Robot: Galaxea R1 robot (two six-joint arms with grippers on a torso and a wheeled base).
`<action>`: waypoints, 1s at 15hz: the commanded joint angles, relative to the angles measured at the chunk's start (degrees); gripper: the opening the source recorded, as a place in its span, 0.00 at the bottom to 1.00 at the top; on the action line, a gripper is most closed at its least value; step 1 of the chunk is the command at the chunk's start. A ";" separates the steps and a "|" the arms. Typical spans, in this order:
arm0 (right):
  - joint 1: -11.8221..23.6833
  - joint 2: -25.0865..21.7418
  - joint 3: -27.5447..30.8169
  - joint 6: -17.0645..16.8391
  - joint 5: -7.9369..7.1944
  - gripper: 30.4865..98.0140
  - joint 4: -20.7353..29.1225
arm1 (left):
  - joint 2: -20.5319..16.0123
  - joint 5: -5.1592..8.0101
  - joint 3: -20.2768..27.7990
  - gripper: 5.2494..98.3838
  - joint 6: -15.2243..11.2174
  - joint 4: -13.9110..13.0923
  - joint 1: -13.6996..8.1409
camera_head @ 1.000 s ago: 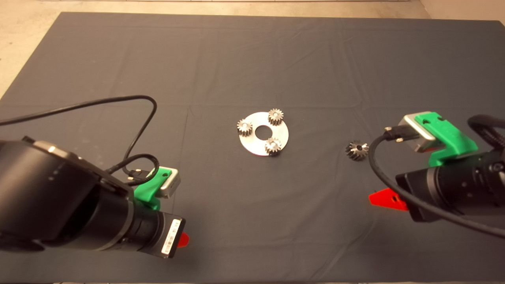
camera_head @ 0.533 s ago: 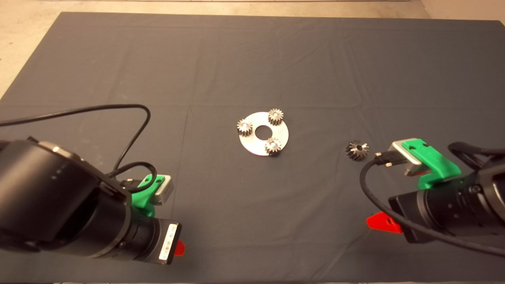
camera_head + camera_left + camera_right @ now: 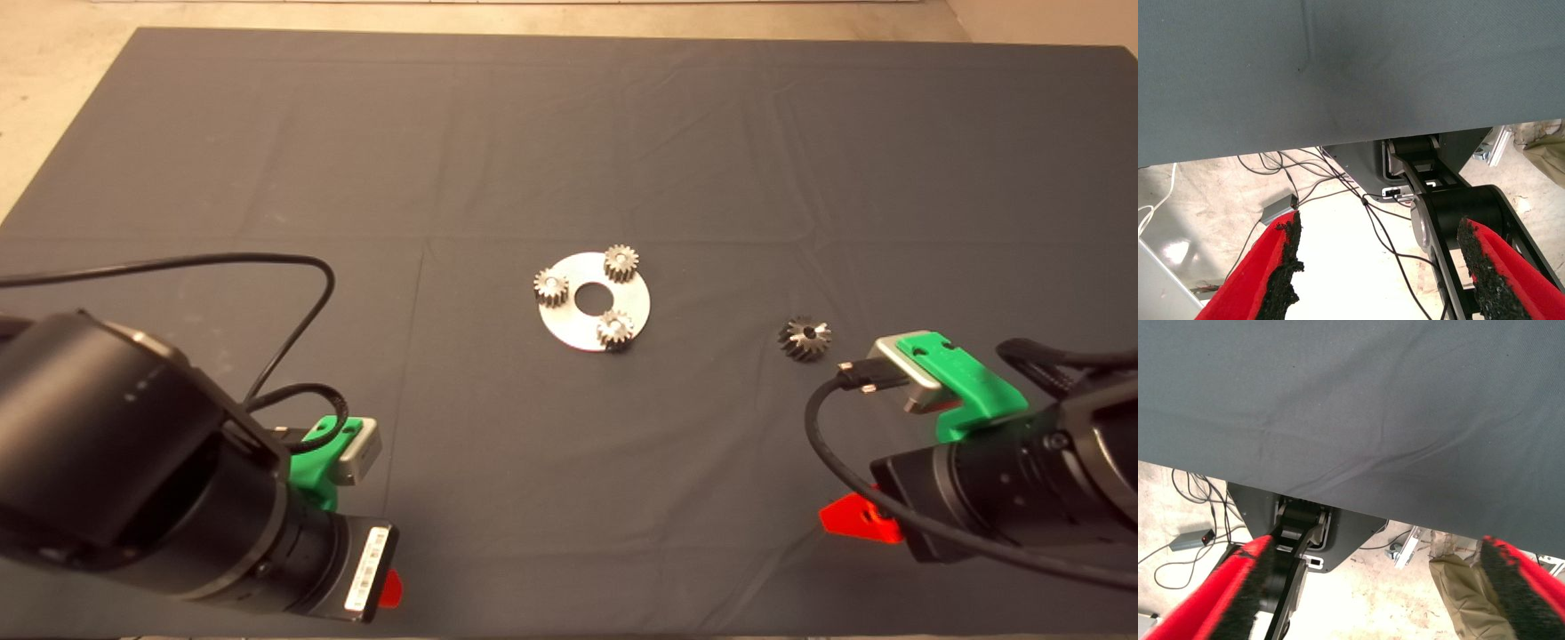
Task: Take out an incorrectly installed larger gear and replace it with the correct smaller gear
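Note:
The larger gear [image 3: 805,339], dark with slanted teeth, lies alone on the mat to the right of a round metal plate [image 3: 578,333]. Three small straight-toothed gears [image 3: 551,287] [image 3: 621,262] [image 3: 615,329] sit around the plate's centre hole; the smaller gear is one of them, and I cannot tell which. My right gripper [image 3: 853,520] [image 3: 1375,550] hangs open near the mat's front edge, nearer than the larger gear and apart from it. At the lower left, my left gripper [image 3: 388,588] [image 3: 1378,230] is open too and holds nothing.
Black cables loop from both wrists over the mat [image 3: 569,142]. Both wrist views look past the mat's front edge to the floor, with loose cables [image 3: 1338,187] and the robot's dark base [image 3: 1305,520].
Both arms have drawn back toward the mat's front edge, the right one away from the larger gear. The gears and the plate have not moved.

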 commanded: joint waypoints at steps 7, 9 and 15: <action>-0.86 1.36 -0.45 0.35 -7.29 0.78 2.10 | -0.38 7.55 -3.11 0.58 -0.62 -2.23 -1.10; -2.17 2.12 -0.45 0.35 -7.29 0.78 2.19 | 0.02 7.55 -2.67 0.58 -1.45 -3.06 -1.10; -5.52 9.25 -0.71 0.35 -7.29 0.78 2.03 | -0.59 7.55 -0.66 0.58 -2.29 -4.12 -1.10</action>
